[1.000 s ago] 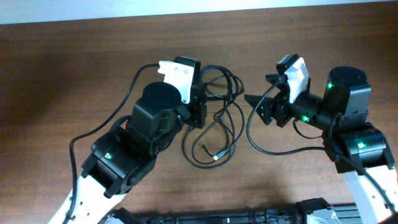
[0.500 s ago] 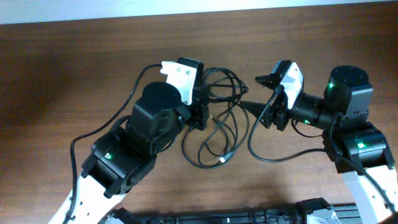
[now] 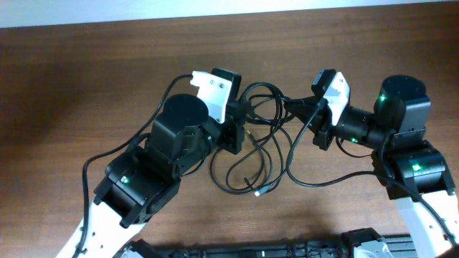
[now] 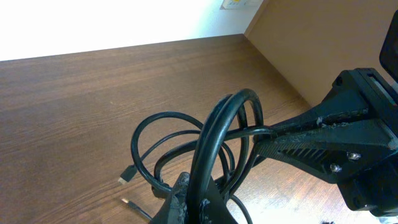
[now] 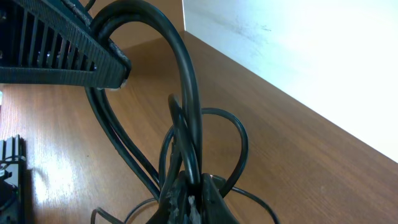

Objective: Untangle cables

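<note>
The left gripper (image 3: 242, 115) clamps tight on the cables (image 3: 264, 118), and in the left wrist view a thick black loop rises straight out of its fingertips. The right gripper (image 3: 292, 104) pinches the same tangle from the opposite side, its jaws closed on a strand that arches up from them. Between the two grippers the cords hang lifted in overlapping loops. Below them, slack coils lie on the brown wooden table (image 3: 86, 72), with a small plug end (image 3: 260, 192) on the side nearest the robot.
</note>
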